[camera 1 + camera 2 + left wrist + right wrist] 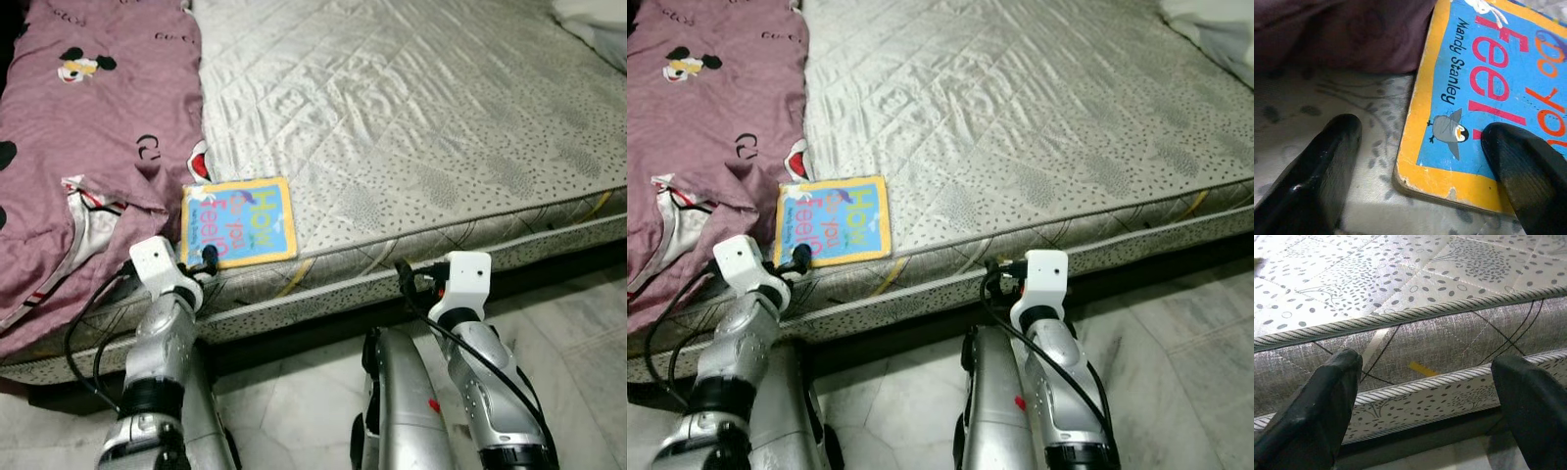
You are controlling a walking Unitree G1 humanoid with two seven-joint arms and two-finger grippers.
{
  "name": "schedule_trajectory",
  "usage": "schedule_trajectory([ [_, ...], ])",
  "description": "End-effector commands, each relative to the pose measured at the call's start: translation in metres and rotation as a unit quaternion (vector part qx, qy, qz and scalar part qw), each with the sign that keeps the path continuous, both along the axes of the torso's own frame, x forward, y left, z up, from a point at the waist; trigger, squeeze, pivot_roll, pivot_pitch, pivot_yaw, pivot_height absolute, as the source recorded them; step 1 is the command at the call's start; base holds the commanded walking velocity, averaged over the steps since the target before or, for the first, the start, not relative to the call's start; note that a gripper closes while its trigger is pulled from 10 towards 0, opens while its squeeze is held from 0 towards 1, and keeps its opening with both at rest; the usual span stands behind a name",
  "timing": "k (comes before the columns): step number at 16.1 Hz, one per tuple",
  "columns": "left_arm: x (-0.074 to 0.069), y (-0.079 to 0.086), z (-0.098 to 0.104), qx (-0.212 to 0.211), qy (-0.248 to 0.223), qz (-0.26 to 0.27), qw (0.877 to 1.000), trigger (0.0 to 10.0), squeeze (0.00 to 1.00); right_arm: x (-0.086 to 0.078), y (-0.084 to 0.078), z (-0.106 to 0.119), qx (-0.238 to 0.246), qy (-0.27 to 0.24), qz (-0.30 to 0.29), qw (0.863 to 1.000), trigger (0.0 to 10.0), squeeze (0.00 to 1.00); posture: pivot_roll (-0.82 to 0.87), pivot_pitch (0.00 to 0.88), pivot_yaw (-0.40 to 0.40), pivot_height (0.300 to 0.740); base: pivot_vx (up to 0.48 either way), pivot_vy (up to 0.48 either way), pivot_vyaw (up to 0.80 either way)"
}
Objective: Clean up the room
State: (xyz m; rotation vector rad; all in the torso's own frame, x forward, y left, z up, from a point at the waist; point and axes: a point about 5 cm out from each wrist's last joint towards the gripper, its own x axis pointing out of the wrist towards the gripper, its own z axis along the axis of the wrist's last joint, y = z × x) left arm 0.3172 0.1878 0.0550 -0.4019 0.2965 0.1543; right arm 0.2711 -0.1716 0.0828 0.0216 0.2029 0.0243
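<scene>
Left pincer (1420,161) is at the near corner of the flat board book with yellow border and blue cover (239,222); its two black fingers are spread wide, one resting over the cover, the other over bare mattress beside the book's edge. Nothing is gripped.

The book lies flat at the front edge of the grey quilted mattress with a speckled pattern (411,127). Just left of the book is the mauve cartoon-print blanket (88,147), its fold touching or overlapping the book's far corner.

Right pincer (1425,396) is level with the mattress side, well apart from the book along the bed front, fingers wide open and empty.

Risks, as judged: the book lies flush on soft fabric, so a closing finger may slide over the cover without getting beneath the edge. A push could drive the book under the blanket fold or off the mattress edge to the pale marble-tiled floor (578,323). Blanket cloth could also be caught in the grip.
</scene>
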Motion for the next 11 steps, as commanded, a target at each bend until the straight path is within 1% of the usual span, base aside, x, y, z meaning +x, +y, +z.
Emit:
schedule_trajectory([
  [1, -0.004, -0.011, -0.016, -0.021, 0.037, -0.032, 0.999, 10.0, 0.00, 0.000, -0.001, 0.002, -0.004, -0.005, -0.001, 1.000, 10.0, 0.00, -0.10, 0.142, -0.032, 0.496, 0.000, 0.000, 0.00],
  [2, -0.003, -0.016, -0.017, -0.034, 0.041, -0.052, 0.997, 10.0, 0.00, 0.000, -0.001, 0.002, -0.004, -0.006, -0.002, 1.000, 10.0, 0.00, -0.10, 0.140, -0.032, 0.496, 0.000, 0.000, 0.00],
  [3, -0.002, -0.020, -0.018, -0.038, 0.044, -0.069, 0.996, 10.0, 0.00, 0.000, -0.001, 0.002, -0.005, -0.006, -0.002, 1.000, 10.0, 0.00, -0.10, 0.140, -0.032, 0.496, 0.000, 0.000, 0.00],
  [4, 0.001, -0.026, -0.019, -0.043, 0.045, -0.099, 0.993, 10.0, 0.00, 0.000, -0.002, 0.003, -0.006, -0.008, -0.004, 1.000, 10.0, 0.00, -0.11, 0.140, -0.030, 0.496, 0.000, 0.000, 0.00],
  [6, 0.004, -0.032, -0.016, -0.034, 0.037, -0.132, 0.990, 10.0, 0.00, 0.000, -0.002, 0.004, -0.007, -0.010, -0.006, 1.000, 10.0, 0.00, -0.11, 0.140, -0.030, 0.496, 0.000, 0.000, 0.00],
  [8, 0.008, -0.039, -0.012, -0.037, 0.026, -0.156, 0.987, 10.0, 0.00, 0.001, -0.003, 0.004, -0.009, -0.011, -0.007, 1.000, 10.0, 0.00, -0.11, 0.137, -0.029, 0.496, 0.000, 0.000, 0.00],
  [11, 0.010, -0.051, -0.012, -0.045, 0.021, -0.192, 0.980, 10.0, 0.00, 0.003, -0.003, 0.005, -0.012, -0.013, -0.007, 1.000, 10.0, 0.00, -0.11, 0.132, -0.029, 0.496, 0.000, 0.000, 0.00],
])
